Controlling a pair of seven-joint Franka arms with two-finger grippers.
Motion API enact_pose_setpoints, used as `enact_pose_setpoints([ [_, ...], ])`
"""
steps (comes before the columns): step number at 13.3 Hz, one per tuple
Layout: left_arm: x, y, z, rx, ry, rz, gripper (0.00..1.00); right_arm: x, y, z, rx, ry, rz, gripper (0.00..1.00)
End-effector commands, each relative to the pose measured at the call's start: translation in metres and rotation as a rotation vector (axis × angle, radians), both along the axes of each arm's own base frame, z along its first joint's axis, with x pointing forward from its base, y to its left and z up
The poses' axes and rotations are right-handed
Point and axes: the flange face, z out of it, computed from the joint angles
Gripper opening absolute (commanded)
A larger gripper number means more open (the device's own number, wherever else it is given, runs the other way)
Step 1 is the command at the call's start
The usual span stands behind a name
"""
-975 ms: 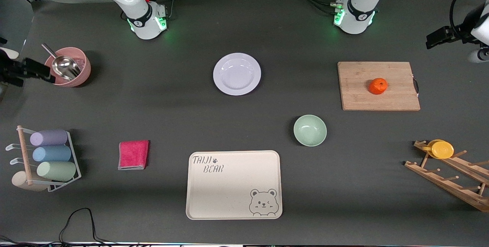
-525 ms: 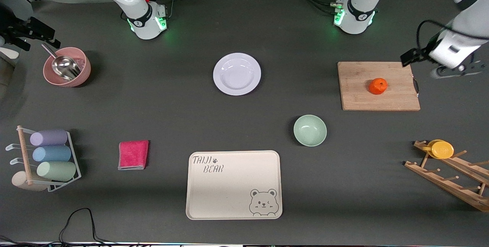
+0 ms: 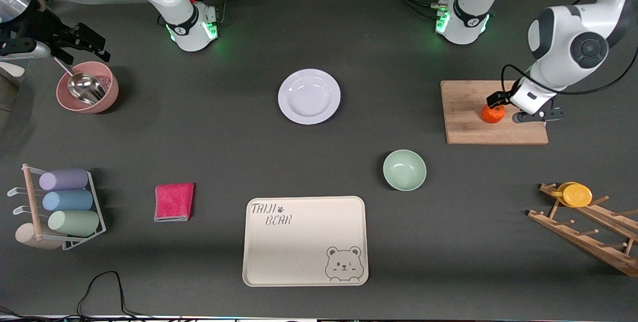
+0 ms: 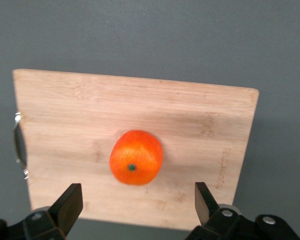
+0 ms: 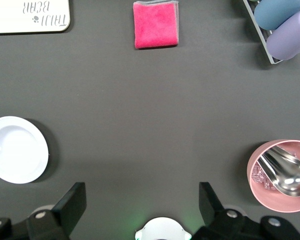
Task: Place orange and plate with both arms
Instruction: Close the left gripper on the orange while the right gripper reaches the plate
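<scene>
Over the wooden board (image 3: 496, 111) at the left arm's end of the table, the left gripper (image 4: 136, 206) now hangs above the orange (image 3: 492, 113). A second ago it was much higher above the board, so it has come down fast. I think this means it is getting ready to pick the orange up. Its two fingers (image 4: 70, 202) are spread wide apart, with the orange showing between them in the left wrist view. They hold nothing, and they do not look like they touch the fruit yet (it sits alone on the board, round and bright).

The right gripper (image 3: 82, 43) has moved too. It was high beside the pink bowl (image 3: 88, 93) with the metal scoop (image 3: 82, 85), and now it has moved sideways, still high above that bowl. Its fingers (image 5: 74, 202) are spread wide as well and hold nothing. It is still well apart from the plate (image 3: 309, 96).

The plate lies flat in the middle of the table, farther from the front camera than the green bowl (image 3: 404, 170) and the cream bear tray (image 3: 305, 241). Nothing is on it. So both jobs are still to do: the orange is not lifted and the plate is not touched. My guess is that the left gripper needs to come down next and close gently.
</scene>
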Motion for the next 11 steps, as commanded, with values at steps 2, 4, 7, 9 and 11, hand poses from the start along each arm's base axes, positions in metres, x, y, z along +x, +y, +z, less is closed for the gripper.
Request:
enact_pose_setpoints([
  [2, -0.007, 0.001, -0.047, 0.002, -0.005, -0.004, 1.0, -0.009, 0.003, -0.031, 0.006, 0.024, -0.009, 1.0],
  [4, -0.015, 0.001, -0.064, -0.002, -0.013, -0.004, 1.0, -0.013, 0.015, -0.053, 0.088, 0.055, 0.004, 1.0],
  [7, -0.027, 0.007, -0.087, -0.009, -0.017, 0.0, 1.0, -0.016, 0.029, -0.097, 0.228, 0.091, 0.029, 1.0],
  [9, -0.03, 0.009, -0.095, -0.011, -0.017, -0.002, 1.0, -0.023, 0.037, -0.136, 0.338, 0.09, -0.026, 1.0],
  [11, -0.031, 0.009, -0.096, -0.011, -0.014, -0.002, 1.0, -0.026, 0.042, -0.167, 0.404, 0.098, 0.023, 1.0],
])
